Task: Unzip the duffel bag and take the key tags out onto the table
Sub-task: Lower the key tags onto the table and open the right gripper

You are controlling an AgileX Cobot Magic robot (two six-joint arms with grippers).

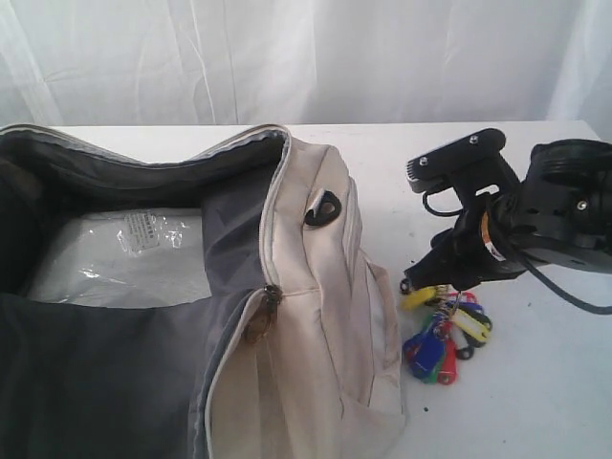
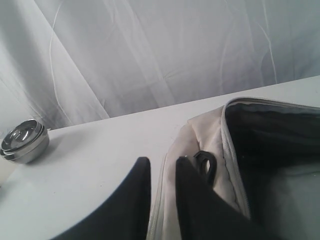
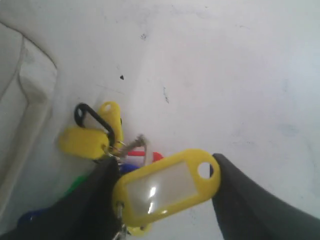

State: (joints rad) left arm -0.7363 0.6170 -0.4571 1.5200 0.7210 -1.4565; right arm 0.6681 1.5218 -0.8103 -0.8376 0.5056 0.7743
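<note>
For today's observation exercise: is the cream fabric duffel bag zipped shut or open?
Open: the cream fabric duffel bag gapes, its dark grey lining and a clear plastic packet visible inside.

The hand [image 3: 165, 162] grips the key tags [image 3: 150, 190] beside the duffel bag [image 3: 20, 100].

The bag [image 1: 316, 316] covers the left and middle of the bench [image 1: 535, 402]; its mouth gapes wide, with a flat packet [image 1: 134, 253] lying inside. Just beside its right end, the right gripper [image 1: 438, 283] and the tags [image 1: 445, 335] it clamps fill the strip. Bare bench lies right of them, and behind the bag up to the curtain [image 1: 316, 57]. Bowls [image 2: 24, 141] stand near the bench's edge, well apart from the bag
</note>
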